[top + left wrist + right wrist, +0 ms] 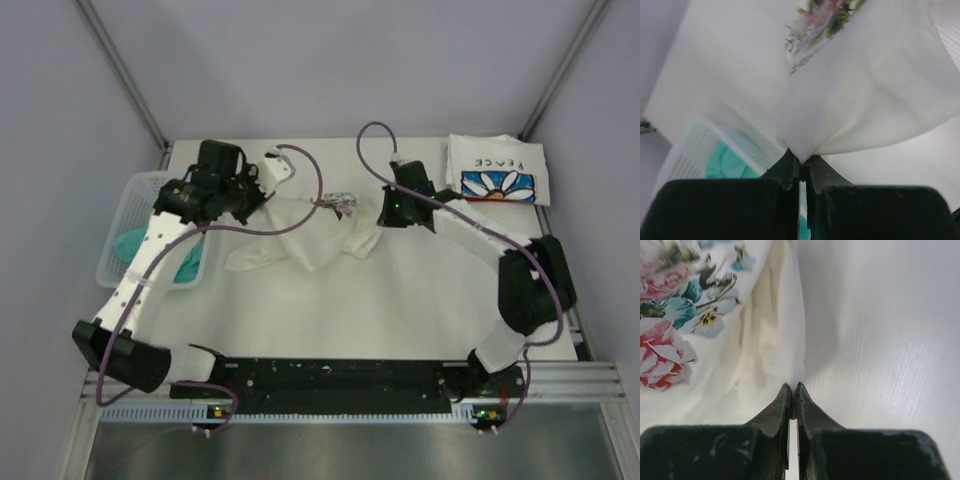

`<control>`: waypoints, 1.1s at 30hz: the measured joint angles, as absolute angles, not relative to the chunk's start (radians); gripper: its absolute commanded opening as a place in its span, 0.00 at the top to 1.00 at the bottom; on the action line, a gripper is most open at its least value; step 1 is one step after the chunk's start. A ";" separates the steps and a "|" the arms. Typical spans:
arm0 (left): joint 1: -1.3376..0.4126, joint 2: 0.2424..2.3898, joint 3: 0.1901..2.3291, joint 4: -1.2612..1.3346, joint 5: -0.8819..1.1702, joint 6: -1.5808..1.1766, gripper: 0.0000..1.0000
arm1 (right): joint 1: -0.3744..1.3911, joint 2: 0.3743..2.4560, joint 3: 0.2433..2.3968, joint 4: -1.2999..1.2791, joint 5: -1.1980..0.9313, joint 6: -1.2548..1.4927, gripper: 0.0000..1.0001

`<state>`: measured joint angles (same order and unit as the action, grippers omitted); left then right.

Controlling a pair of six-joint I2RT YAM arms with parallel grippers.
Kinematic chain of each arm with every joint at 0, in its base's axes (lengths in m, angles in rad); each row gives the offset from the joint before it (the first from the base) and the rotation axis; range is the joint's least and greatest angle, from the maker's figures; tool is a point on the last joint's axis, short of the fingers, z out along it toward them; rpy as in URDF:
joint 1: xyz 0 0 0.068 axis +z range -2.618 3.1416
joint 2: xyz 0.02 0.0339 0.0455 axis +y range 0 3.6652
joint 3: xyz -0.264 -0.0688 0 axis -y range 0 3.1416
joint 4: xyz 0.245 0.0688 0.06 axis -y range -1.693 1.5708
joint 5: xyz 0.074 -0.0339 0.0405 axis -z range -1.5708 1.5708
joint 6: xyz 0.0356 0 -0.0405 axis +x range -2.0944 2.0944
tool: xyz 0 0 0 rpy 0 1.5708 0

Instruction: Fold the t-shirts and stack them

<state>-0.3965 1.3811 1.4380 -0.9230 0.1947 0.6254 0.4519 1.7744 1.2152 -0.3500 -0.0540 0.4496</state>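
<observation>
Flower-print t-shirt point(300, 240): we find it bunched at mid-table, held at two points, its middle sagging onto the table point(400, 300).
Left gripper point(801, 160): fingers closed, pinching a fold of the white cloth at the shirt's left end.
Right gripper point(794, 387): fingers closed on the cloth just beside the rose print, at the opposite end; we judge the paired hold serves to draw the shirt flat.
PEACE t-shirt point(497, 170): folded, print up, at the far right corner; we take it as the stack base.
Teal t-shirt point(185, 262): crumpled inside the mesh basket point(120, 215) at the left edge, not yet folded.
Step in hand: we judge spreading, before the first fold.
</observation>
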 measured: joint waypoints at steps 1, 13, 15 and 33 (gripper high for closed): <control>-0.367 1.351 1.472 -0.931 0.186 0.626 1.00 | 0.451 1.711 1.208 -0.367 -0.042 0.439 1.00; -0.242 1.068 1.650 -1.026 0.077 0.685 1.00 | 0.449 0.941 1.279 -0.457 -0.101 0.233 1.00; -0.242 1.053 1.649 -1.050 0.060 0.693 1.00 | 0.449 0.870 1.275 -0.493 -0.157 0.226 1.00; -0.217 1.816 1.695 -0.862 -0.083 0.704 0.29 | 0.446 1.119 1.241 -0.570 -0.021 0.258 1.00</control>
<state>-0.2169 1.8160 1.6955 -0.8623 -0.0834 0.7040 0.4458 1.1187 1.2407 -0.5705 -0.0212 0.2581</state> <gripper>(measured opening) 0.708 0.016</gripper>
